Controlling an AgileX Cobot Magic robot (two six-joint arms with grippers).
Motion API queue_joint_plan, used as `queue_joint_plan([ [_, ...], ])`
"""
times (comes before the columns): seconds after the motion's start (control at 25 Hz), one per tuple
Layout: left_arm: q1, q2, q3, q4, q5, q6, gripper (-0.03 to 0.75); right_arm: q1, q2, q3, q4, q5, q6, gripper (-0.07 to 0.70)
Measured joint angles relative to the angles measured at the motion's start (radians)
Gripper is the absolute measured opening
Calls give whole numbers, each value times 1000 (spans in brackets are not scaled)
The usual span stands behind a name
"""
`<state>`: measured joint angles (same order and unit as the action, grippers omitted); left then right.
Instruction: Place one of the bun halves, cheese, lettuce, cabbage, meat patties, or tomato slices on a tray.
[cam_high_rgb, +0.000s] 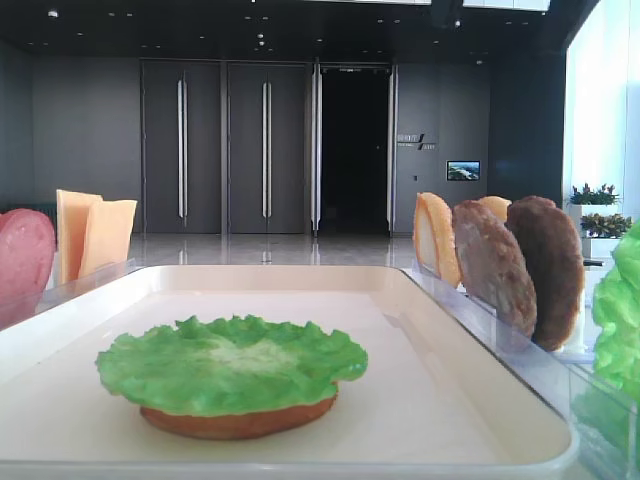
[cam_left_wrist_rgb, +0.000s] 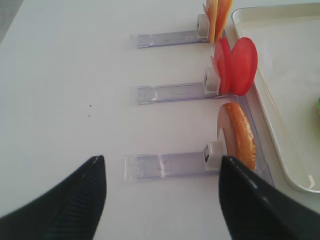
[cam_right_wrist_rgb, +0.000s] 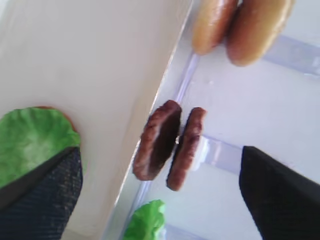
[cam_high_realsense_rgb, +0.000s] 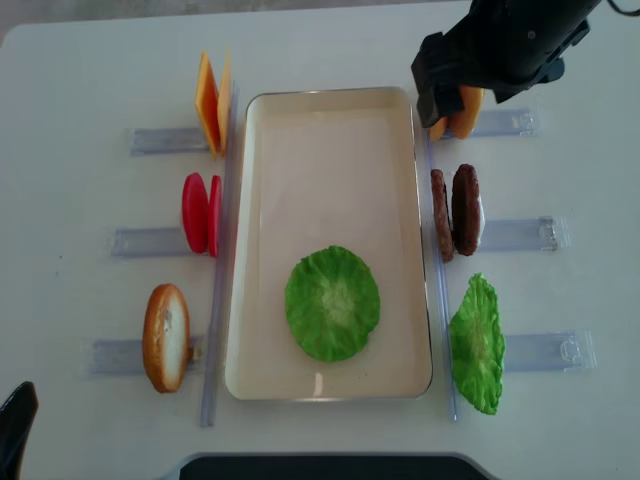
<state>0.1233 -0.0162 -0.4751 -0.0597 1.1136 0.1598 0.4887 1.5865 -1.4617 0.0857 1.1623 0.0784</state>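
Observation:
A lettuce (cam_high_realsense_rgb: 332, 303) leaf lies on a bun half (cam_high_rgb: 240, 422) in the cream tray (cam_high_realsense_rgb: 330, 120). My right gripper (cam_right_wrist_rgb: 160, 200) is open and empty, hovering over two upright meat patties (cam_right_wrist_rgb: 157, 140) in a holder just right of the tray. From above, the right arm (cam_high_realsense_rgb: 500, 50) covers part of the bun halves (cam_high_realsense_rgb: 455, 112) beyond them. My left gripper (cam_left_wrist_rgb: 160, 200) is open and empty, well above the table left of the tray, near an upright bun half (cam_left_wrist_rgb: 237, 135). Tomato slices (cam_left_wrist_rgb: 235, 65) and cheese (cam_left_wrist_rgb: 216, 15) stand farther along. No cabbage shows.
Clear plastic holder rails (cam_high_realsense_rgb: 150, 242) run along both sides of the tray. A second lettuce leaf (cam_high_realsense_rgb: 477, 343) stands in the near right holder. Bare white table (cam_left_wrist_rgb: 75, 75) stretches to the left of the rails.

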Motion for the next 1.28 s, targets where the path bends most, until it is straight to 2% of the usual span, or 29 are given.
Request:
queue_joint_plan([
  [0.24,0,0,0,0,0,0,534,0,0,-13,-86,28,40,599],
  [0.48,0,0,0,0,0,0,534,-20,0,-13,-265,48,106,594],
  [0.64,0,0,0,0,0,0,534,-121,0,-13,-280,49,116,594],
  [0.88,0,0,0,0,0,0,534,-355,0,-13,-235,49,122,594],
  [1.0,0,0,0,0,0,0,534,-441,0,-13,-223,53,128,594],
  [1.12,0,0,0,0,0,0,534,-486,0,-13,-227,54,140,594],
  [1.28,0,0,0,0,0,0,534,-499,0,-13,-253,56,149,594],
])
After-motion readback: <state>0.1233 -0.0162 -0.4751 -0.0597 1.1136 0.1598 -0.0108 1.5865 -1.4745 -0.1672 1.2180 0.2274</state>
